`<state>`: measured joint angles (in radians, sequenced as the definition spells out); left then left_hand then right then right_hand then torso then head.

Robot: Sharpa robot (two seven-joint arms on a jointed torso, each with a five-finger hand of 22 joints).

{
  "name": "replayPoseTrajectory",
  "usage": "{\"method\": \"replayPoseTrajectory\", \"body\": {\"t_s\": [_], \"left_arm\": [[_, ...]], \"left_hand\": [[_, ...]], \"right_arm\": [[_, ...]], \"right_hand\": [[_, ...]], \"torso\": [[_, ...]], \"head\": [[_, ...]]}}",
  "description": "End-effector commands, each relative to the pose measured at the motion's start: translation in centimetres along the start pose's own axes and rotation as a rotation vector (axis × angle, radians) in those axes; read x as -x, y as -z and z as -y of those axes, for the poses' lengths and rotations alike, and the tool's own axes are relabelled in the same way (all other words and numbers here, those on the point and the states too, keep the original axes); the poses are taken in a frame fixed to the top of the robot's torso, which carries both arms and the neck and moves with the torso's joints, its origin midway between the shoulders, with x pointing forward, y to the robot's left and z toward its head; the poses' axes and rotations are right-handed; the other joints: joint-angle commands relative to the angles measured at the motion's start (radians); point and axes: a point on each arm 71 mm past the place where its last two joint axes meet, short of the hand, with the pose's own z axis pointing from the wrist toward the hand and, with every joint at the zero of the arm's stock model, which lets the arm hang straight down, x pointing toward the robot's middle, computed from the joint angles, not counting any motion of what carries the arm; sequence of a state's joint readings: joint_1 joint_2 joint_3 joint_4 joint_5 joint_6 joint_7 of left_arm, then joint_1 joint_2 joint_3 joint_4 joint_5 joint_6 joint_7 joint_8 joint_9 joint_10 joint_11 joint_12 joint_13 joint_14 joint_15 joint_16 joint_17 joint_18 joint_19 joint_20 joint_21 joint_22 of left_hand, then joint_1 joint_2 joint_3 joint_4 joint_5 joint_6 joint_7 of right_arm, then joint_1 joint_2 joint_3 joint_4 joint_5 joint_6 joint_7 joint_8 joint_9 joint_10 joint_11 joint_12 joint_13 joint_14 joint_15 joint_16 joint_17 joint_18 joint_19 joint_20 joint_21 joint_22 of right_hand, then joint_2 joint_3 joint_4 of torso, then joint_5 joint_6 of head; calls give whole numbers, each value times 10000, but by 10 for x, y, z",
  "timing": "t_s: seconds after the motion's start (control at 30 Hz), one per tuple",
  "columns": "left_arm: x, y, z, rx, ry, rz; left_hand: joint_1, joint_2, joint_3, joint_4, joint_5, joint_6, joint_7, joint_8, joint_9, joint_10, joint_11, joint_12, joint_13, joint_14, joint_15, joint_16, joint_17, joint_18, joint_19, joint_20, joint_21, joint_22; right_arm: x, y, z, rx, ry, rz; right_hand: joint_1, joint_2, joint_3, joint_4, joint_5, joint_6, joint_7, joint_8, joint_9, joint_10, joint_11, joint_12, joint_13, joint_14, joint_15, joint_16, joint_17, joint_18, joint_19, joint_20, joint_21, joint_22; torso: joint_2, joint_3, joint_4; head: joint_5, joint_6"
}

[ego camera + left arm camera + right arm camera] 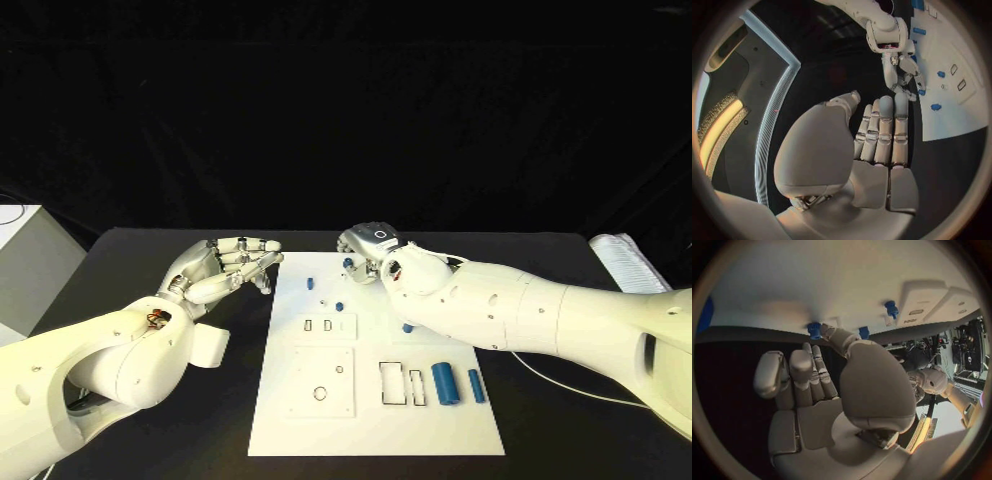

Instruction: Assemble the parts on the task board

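Task board (pixel 378 420) lies centre frame on the black table (pixel 144 440). Left hand (pixel 225 268) hovers left of the board's upper edge, fingers straight and together, holding nothing. Right hand (pixel 372 250) is over the board's top; whether it grips anything, cannot tell. Two blue cylinders (pixel 444 383) lie lower right, small blue parts (pixel 320 283) near the top.

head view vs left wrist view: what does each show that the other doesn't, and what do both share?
Head view alone: the two blue cylinders lying side by side at the near right of the task board, and the outlined slots on it.

Left wrist view alone: the left hand seen from behind, fingers straight and close together, nothing in it.

Both: the white task board with small blue parts on it, the right hand over the board's far end, and the left hand beside the board over the black table.
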<state>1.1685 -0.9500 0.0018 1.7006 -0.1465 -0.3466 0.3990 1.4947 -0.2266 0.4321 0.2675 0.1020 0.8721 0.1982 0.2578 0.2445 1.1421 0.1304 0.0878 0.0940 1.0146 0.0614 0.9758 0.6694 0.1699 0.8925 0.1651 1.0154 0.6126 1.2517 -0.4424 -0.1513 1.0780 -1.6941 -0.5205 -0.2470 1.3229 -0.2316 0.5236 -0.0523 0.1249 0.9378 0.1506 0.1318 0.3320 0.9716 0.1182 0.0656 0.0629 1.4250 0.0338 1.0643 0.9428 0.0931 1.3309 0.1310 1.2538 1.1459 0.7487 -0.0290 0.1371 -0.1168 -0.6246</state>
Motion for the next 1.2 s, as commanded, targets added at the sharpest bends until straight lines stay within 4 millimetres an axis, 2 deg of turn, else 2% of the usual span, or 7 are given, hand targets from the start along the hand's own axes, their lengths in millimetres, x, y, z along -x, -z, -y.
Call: {"method": "replayPoseTrajectory", "body": {"t_s": [0.03, 0.4, 0.77, 0.83, 0.87, 0.97, 1.2], "left_arm": [[-1, -1, 2, -94, 31, -172], [4, 1, 3, -89, -27, -54], [10, -1, 1, -78, -88, 88], [11, -1, 1, -75, -91, 98], [11, -1, 1, -74, -92, 100], [11, -2, 0, -69, -91, 101], [11, -2, 0, -62, -80, 80]], "left_hand": [[-80, 3, 44, 2, -63, -42, 0, 18, 9, -56, 27, -57, 9, 46, 29, 35, 4, 131, -71, -18, 62, 9], [-80, 3, 44, 2, -63, -42, 0, 18, 9, -56, 27, -57, 9, 46, 29, 35, 4, 131, -71, -18, 62, 9], [-71, 7, 56, -9, -70, -47, 0, 18, 14, -60, 28, -58, 11, 43, 30, 45, 0, 132, -87, -16, 86, 24], [-71, 7, 56, -9, -70, -47, 0, 18, 14, -60, 28, -58, 11, 43, 30, 45, 0, 132, -87, -16, 86, 24], [-71, 7, 56, -9, -70, -47, 0, 18, 14, -60, 28, -58, 11, 43, 30, 45, 0, 132, -87, -16, 86, 24], [-71, 7, 56, -9, -70, -47, 0, 18, 14, -60, 28, -58, 11, 43, 30, 45, 0, 132, -87, -16, 86, 24], [-71, 7, 56, -9, -70, -47, 0, 18, 14, -60, 28, -58, 11, 43, 30, 45, 0, 132, -87, -16, 86, 24]], "right_arm": [[1, 1, -1, 172, -106, 146], [27, 29, 24, -65, -662, 741], [69, 69, 90, -2047, -2962, 253], [69, 72, 102, -2446, -3263, -94], [69, 73, 108, -2640, -3387, -281], [66, 76, 121, -3086, -3599, -764], [58, 75, 134, -3559, -3639, -1376]], "right_hand": [[522, 211, -1032, 263, -25, -64, -76, -161, -107, -242, 63, -17, 5, -55, -25, -176, -207, 113, -31, 21, -270, -233], [679, 201, -1224, 625, 12, 112, 11, -238, -202, 355, -77, 171, 47, -13, -127, -182, -240, 106, 88, -63, -342, -223], [-42, -529, -990, 1270, 31, 588, -195, -101, -167, 4116, -765, 2107, 1317, 585, -667, 1493, 1550, -360, 1228, -552, 1335, 1910], [-2, -525, -1346, 1234, 93, 481, -268, -77, -138, 4399, -865, 3297, 2508, 724, -754, 1856, 1887, -515, 1560, -652, 1866, 2575], [97, -388, -1989, 1277, 227, 265, -297, 98, -24, 4196, -819, 7729, 7274, 845, -786, 2561, 2658, -614, 1741, -647, 2192, 2991], [199, -196, -2693, 1796, 756, -96, -151, 567, 165, 4879, -671, 13083, 13029, 1224, -572, 4314, 4997, -736, 2004, -505, 2602, 3539], [458, -25, -3395, 2262, 849, -312, -25, 982, 252, 5954, -530, 15005, 15031, 1458, -405, 5065, 6280, -931, 2399, -341, 3170, 4249]], "torso": [[2, -1, -3], [-12, 22, -161], [-41, 101, -364], [-45, 112, -379], [-42, 118, -381], [-30, 134, -350], [-18, 107, -338]], "head": [[2, -16], [35, 72], [-3, 166], [6, 145], [8, 137], [-16, 125], [0, 54]]}}
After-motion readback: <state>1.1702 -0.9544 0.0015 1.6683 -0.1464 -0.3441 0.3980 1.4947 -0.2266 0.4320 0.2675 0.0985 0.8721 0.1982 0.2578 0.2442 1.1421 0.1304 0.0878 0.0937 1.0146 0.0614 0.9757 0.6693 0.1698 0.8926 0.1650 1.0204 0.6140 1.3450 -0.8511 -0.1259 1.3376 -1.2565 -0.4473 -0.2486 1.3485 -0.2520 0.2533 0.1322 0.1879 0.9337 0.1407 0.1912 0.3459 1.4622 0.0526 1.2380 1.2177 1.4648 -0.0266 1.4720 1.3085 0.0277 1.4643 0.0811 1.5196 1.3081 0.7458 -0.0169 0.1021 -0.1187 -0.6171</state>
